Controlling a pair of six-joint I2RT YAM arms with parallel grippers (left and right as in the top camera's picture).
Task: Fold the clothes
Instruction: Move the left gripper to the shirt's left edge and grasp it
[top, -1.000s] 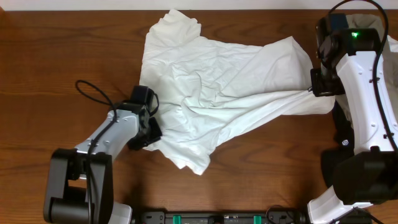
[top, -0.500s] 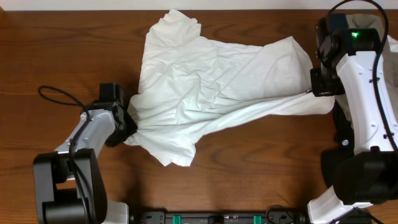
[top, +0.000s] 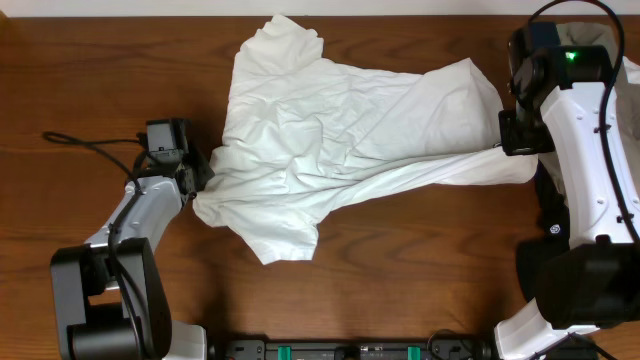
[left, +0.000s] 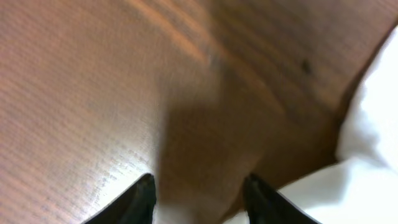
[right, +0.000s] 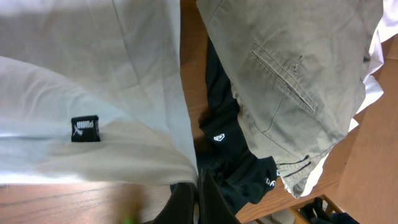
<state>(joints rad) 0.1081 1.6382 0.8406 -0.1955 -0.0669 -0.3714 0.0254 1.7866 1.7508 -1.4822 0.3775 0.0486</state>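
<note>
The clothes, a white T-shirt (top: 340, 130), lie crumpled and spread across the wooden table (top: 90, 80), with no print showing. At the shirt's left edge sits my left gripper (top: 197, 180). In the left wrist view its jaws (left: 200, 180) stand apart over bare wood, and white cloth (left: 373, 124) lies to the right. My right gripper (top: 503, 145) is shut on the shirt's right edge. In the right wrist view the cloth (right: 93, 62) is drawn taut into the shut fingers (right: 196, 186), and a small black label (right: 84, 129) shows on it.
A grey-olive garment (right: 292, 68) and a black garment (right: 230, 149) lie piled at the table's right edge beside my right gripper. The left arm's black cable (top: 90, 145) trails over the wood at the left.
My left gripper moved left and up, dragging the shirt's lower left part with it and stretching the shirt out. Its jaws have spread wider. The right arm has not moved.
</note>
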